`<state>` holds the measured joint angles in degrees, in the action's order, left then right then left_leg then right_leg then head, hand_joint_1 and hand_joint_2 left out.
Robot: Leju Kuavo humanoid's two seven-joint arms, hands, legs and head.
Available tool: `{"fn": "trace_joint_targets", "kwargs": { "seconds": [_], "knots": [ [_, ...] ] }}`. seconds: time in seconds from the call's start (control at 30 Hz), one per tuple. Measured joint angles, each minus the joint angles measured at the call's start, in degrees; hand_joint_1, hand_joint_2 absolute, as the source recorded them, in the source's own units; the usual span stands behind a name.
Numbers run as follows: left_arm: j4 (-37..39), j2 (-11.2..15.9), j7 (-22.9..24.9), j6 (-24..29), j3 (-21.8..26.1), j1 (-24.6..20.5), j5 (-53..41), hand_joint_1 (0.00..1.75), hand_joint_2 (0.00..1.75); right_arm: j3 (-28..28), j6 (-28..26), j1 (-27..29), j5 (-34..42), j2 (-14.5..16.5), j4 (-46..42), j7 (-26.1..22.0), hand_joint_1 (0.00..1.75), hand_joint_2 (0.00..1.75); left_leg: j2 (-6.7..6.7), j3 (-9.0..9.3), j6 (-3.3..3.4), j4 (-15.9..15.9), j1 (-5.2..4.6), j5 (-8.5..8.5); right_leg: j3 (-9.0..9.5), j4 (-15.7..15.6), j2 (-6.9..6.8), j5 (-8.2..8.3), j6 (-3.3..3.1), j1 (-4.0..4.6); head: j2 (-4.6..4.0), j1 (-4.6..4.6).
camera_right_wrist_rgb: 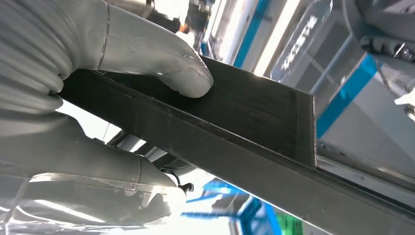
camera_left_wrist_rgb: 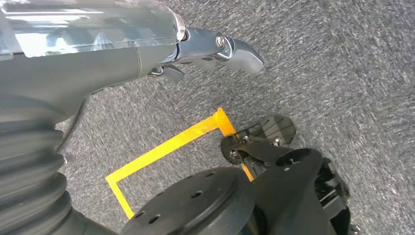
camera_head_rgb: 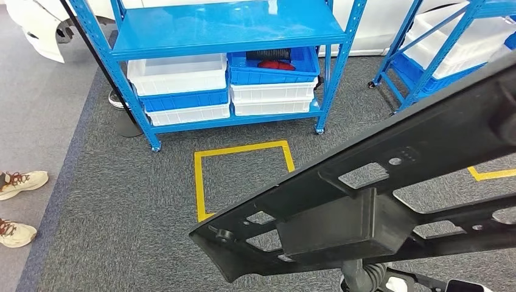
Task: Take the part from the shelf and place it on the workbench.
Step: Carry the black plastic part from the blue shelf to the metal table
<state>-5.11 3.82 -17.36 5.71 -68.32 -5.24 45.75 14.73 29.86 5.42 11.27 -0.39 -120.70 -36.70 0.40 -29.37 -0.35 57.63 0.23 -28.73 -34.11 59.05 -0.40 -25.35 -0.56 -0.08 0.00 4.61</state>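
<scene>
Head view: we note part (camera_head_rgb: 365,207) off shelf (camera_head_rgb: 225,36), long axis running diagonally across robot front. R hand (camera_right_wrist_rgb: 98,98) grips its edge; L hand (camera_left_wrist_rgb: 195,54) hangs, holding nothing, fingers loosely extended.

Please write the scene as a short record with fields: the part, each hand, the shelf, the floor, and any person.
part: long black plastic part, off the shelf, carried over the floor
right hand: grips the part, thumb pressed on its face
left hand: holds nothing, hangs over the carpet
shelf: blue shelf with white and blue bins
floor: grey carpet, yellow tape square
person: light shoes at the left edge
</scene>
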Motion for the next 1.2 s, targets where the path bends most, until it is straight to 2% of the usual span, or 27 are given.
{"fn": "trace_joint_targets", "kwargs": {
  "seconds": [0.07,0.1,0.13,0.2,0.23,0.27,0.3,0.37,0.4,0.43,0.47,0.53,0.6,0.63,0.67,0.73,0.77,0.8,0.83,0.87,0.93,0.97,1.0,1.07,1.13,1.2],
  "knots": [
    [0.00,-0.40,0.01,0.18,0.57,0.14,0.00,0.00,1.75,0.00,0.58,-1.43,0.96,-0.48,0.78,0.41,1.75,1.75,0.03,-0.10,0.78,-0.25,0.15,0.60,-0.28,0.29,0.06,-0.13,0.70,-0.15,0.00,0.00],
    [0.00,-0.56,0.01,0.21,0.82,0.13,0.00,0.00,1.75,0.00,0.73,-1.97,1.26,-0.70,1.13,0.55,1.75,1.75,0.05,-0.17,1.18,-0.41,0.25,0.92,-0.79,1.41,0.11,-1.04,1.01,-0.21,0.00,0.00],
    [0.00,-0.69,0.01,0.23,1.06,0.09,0.00,0.00,1.75,0.00,0.83,-2.40,1.44,-0.92,1.46,0.63,1.75,1.75,0.08,-0.28,1.52,-0.54,0.34,1.21,-1.80,3.72,0.17,-2.63,1.29,-0.30,0.00,0.00],
    [0.00,-0.76,0.01,0.27,1.41,0.12,0.00,0.00,1.75,0.00,0.96,-2.93,1.65,-1.29,2.04,0.65,1.75,1.75,0.09,-0.81,1.80,-0.50,0.28,1.52,-4.89,10.89,0.21,-6.52,1.75,-0.47,0.00,0.01],
    [0.00,-0.78,0.01,0.27,1.50,0.18,0.01,0.00,1.75,0.00,1.03,-3.05,1.73,-1.46,2.35,0.65,1.75,1.75,0.09,-1.00,1.82,-0.46,0.25,1.62,-6.21,14.04,0.20,-7.68,1.92,-0.57,0.00,0.01],
    [0.00,-0.80,0.01,0.28,1.54,0.25,0.01,0.00,1.75,0.00,1.08,-3.11,1.78,-1.60,2.63,0.65,1.75,1.75,0.08,-1.13,1.80,-0.41,0.24,1.68,-6.70,15.45,0.20,-7.76,2.02,-0.65,0.00,0.01],
    [0.00,-0.85,0.01,0.28,1.58,0.28,0.02,0.00,1.75,0.00,1.13,-3.19,1.81,-1.72,2.90,0.65,1.75,1.75,0.06,-1.18,1.75,-0.36,0.23,1.71,-6.10,14.66,0.19,-6.75,2.03,-0.72,0.00,0.01],
    [0.00,-1.02,-0.01,0.27,1.70,0.26,0.02,0.00,1.75,0.00,0.94,-3.46,1.73,-1.88,3.26,0.77,1.75,1.75,0.11,-1.15,1.59,-0.21,0.23,1.65,-2.42,7.73,-0.12,-3.15,1.73,-0.73,0.00,0.01],
    [0.00,-1.10,-0.05,0.25,1.76,0.24,0.02,0.00,1.75,0.00,0.58,-3.65,1.53,-1.93,3.37,0.97,1.75,1.75,0.18,-1.17,1.41,-0.04,0.09,1.56,-0.59,3.99,-0.67,-1.93,1.43,-0.53,0.00,0.00],
    [0.00,-1.16,-0.09,0.22,1.81,0.26,0.02,0.00,1.75,0.00,0.14,-3.83,1.27,-1.98,3.48,1.20,1.75,1.75,0.28,-1.27,1.14,0.06,-0.03,1.54,0.57,1.43,-1.09,-1.30,1.08,-0.33,0.00,0.00],
    [0.00,-1.20,-0.14,0.19,1.85,0.30,0.02,0.00,1.75,0.00,-0.29,-3.95,1.01,-2.04,3.60,1.33,1.75,1.75,0.48,-1.38,0.84,0.13,-0.14,1.51,0.99,0.19,-1.42,-1.25,0.74,-0.12,0.00,0.00],
    [0.00,-1.19,-0.14,0.15,1.86,0.37,0.02,0.00,1.75,0.00,-0.61,-3.99,0.50,-2.23,3.88,0.87,1.75,1.75,0.98,-1.48,0.20,0.03,-0.27,1.55,0.76,-0.05,-0.92,-1.20,0.10,-0.04,0.00,0.01],
    [0.00,-1.12,-0.11,0.28,1.86,0.30,0.02,0.00,1.75,0.01,-0.57,-3.74,-0.28,-2.41,3.97,-0.21,1.75,1.75,1.01,-1.75,-0.34,0.94,-0.22,0.57,0.77,-0.51,-0.31,-0.84,-0.62,-0.32,0.00,0.01],
    [0.00,-1.08,-0.13,0.38,1.86,0.26,0.02,0.00,1.75,0.02,-0.57,-3.47,-0.79,-2.45,3.96,-0.72,1.75,1.75,0.76,-2.43,-0.55,2.67,-0.17,-0.72,0.82,-0.74,-0.08,-0.68,-0.96,-0.50,0.00,0.01],
    [0.00,-1.05,-0.16,0.52,1.87,0.25,0.02,0.00,1.75,0.02,-0.56,-2.95,-1.40,-2.47,3.86,-1.24,1.75,1.75,0.43,-3.69,-0.69,5.68,-0.06,-2.61,0.82,-0.83,0.12,-0.58,-1.18,-0.53,0.00,0.01],
    [0.00,-1.03,-0.44,0.72,1.89,0.31,0.04,0.00,1.75,0.03,-0.26,-1.33,-2.92,-2.46,3.37,-2.17,1.75,1.75,0.19,-6.95,-0.88,13.18,0.02,-6.23,0.65,-0.75,0.66,-0.52,-1.36,-0.46,0.00,0.01],
    [0.00,-1.02,-0.74,0.86,1.90,0.34,0.04,0.00,1.75,0.04,0.02,-0.46,-3.91,-2.42,2.92,-2.49,1.75,1.75,0.17,-8.14,-0.95,15.94,0.03,-7.08,0.55,-0.65,0.99,-0.51,-1.37,-0.43,0.00,0.01],
    [0.00,-0.99,-1.13,1.18,1.91,0.35,0.03,0.00,1.75,0.05,0.26,0.22,-4.87,-2.28,2.30,-2.64,1.75,1.75,0.15,-8.27,-0.96,16.48,0.04,-6.65,0.46,-0.52,1.44,-0.51,-1.37,-0.41,0.00,0.01],
    [0.00,-0.93,-1.54,1.73,1.91,0.34,0.03,0.00,1.75,0.10,0.36,0.78,-5.76,-2.04,1.51,-2.68,1.75,1.75,0.03,-7.40,-0.90,14.90,0.08,-5.24,0.40,-0.37,1.98,-0.51,-1.35,-0.41,0.00,0.01],
    [0.00,-0.84,-1.81,2.45,1.87,0.31,0.00,0.00,1.75,0.20,0.22,1.20,-6.29,-1.72,0.63,-2.68,1.75,1.75,-0.41,-5.60,-0.78,11.32,0.14,-3.14,0.38,-0.23,2.54,-0.50,-1.31,-0.41,0.00,0.01],
    [0.00,-0.55,-2.00,3.79,1.66,0.27,0.00,0.00,1.75,0.41,-0.34,1.85,-6.50,-1.16,-1.05,-2.69,1.75,1.75,-2.48,-2.05,-0.46,3.73,0.32,-0.19,0.14,0.09,3.72,-0.42,-0.95,-0.32,0.00,0.01],
    [0.00,-0.40,-1.98,4.20,1.49,0.26,0.00,0.00,1.75,0.48,-0.59,2.01,-6.26,-0.99,-1.63,-2.69,1.75,1.75,-3.28,-1.14,-0.31,1.51,0.34,0.33,-0.09,0.20,4.27,-0.28,-0.63,-0.32,0.00,0.01],
    [0.00,-0.31,-1.96,4.51,1.28,0.24,0.00,0.00,1.75,0.50,-0.73,2.10,-5.90,-0.91,-1.97,-2.69,1.75,1.75,-3.67,-0.87,-0.14,0.66,0.30,0.26,-0.34,0.22,4.84,-0.08,-0.22,-0.34,0.00,0.01],
    [0.00,-0.25,-1.97,5.11,0.67,0.10,0.00,0.00,1.75,0.48,-0.78,2.27,-5.12,-0.79,-2.28,-2.69,1.75,1.75,-2.82,-0.82,0.41,0.30,0.30,0.57,-0.72,0.14,5.70,0.30,0.55,-0.43,0.00,0.01],
    [0.00,-0.23,-2.04,5.52,0.00,-0.08,0.00,0.00,1.75,0.29,-0.68,2.38,-4.55,-0.75,-2.42,-2.69,1.75,1.75,-1.74,-0.79,1.16,-0.06,0.48,1.07,-1.63,1.91,4.35,-0.96,1.07,-0.41,0.00,0.00],
    [0.00,-0.21,-2.09,5.66,-0.50,0.05,0.00,0.00,1.75,0.03,-0.61,2.49,-4.34,-0.69,-2.50,-2.69,1.75,1.75,-0.51,-0.96,1.60,-0.20,0.48,1.33,-4.40,8.10,1.93,-4.59,1.48,-0.50,0.00,-0.01]
  ]
}}
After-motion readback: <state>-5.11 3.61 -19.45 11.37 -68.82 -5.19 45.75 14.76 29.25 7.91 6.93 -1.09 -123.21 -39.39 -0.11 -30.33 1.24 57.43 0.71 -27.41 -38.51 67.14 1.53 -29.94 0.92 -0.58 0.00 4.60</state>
